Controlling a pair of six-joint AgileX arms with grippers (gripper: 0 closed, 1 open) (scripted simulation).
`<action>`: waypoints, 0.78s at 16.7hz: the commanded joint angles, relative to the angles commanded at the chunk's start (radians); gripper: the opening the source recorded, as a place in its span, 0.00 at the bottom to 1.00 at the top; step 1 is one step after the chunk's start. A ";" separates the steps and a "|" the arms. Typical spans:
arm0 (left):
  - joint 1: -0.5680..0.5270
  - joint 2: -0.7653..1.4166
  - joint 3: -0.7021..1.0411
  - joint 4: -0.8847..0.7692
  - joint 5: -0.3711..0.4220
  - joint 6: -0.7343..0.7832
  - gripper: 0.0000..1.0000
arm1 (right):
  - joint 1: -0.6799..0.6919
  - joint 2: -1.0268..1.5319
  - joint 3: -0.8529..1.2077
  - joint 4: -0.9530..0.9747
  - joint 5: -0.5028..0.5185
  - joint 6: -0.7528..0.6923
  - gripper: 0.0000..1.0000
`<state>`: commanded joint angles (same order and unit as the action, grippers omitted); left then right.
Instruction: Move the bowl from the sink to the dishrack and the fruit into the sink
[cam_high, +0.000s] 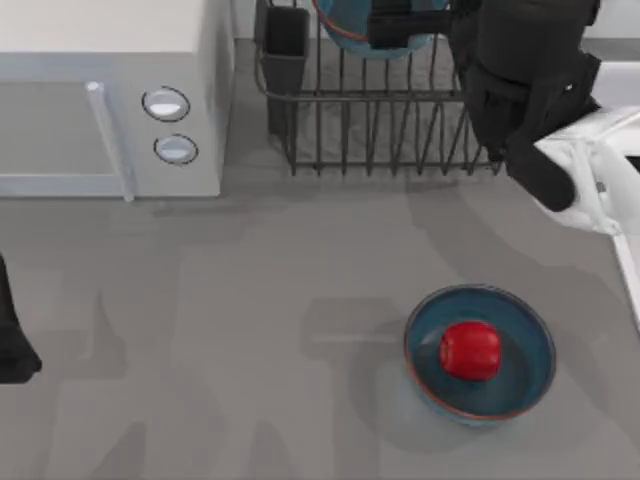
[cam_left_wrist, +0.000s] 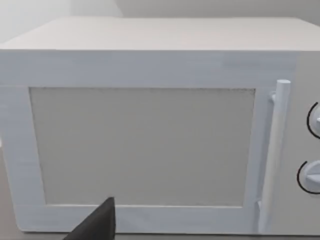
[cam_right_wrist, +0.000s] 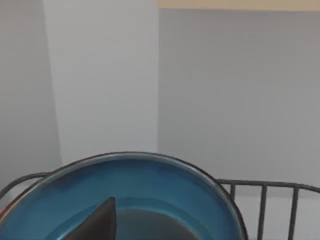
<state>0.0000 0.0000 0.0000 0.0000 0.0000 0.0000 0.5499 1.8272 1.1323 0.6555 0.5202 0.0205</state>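
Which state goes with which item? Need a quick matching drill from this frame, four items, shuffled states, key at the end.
Items:
1. red fruit
2. bowl at the dishrack
3. cutlery cup
4. microwave

States:
A. at the table's left, door shut
B. lying in the bowl on the table
C. black, at the dishrack's left corner
D. above the rack bars, right gripper at it

Pairs: 1-B, 2-D, 3-C, 4-A

Grey countertop (cam_high: 250, 330), white microwave (cam_high: 100, 100)
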 joint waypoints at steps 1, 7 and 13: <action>0.000 0.000 0.000 0.000 0.000 0.000 1.00 | -0.024 -0.072 -0.063 -0.019 -0.041 0.001 1.00; 0.000 0.000 0.000 0.000 0.000 0.000 1.00 | -0.208 -0.680 -0.521 -0.215 -0.298 0.018 1.00; 0.000 0.000 0.000 0.000 0.000 0.000 1.00 | -0.400 -1.371 -0.935 -0.470 -0.466 0.020 1.00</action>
<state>0.0000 0.0000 0.0000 0.0000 0.0000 0.0000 0.1504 0.4564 0.1970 0.1855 0.0540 0.0407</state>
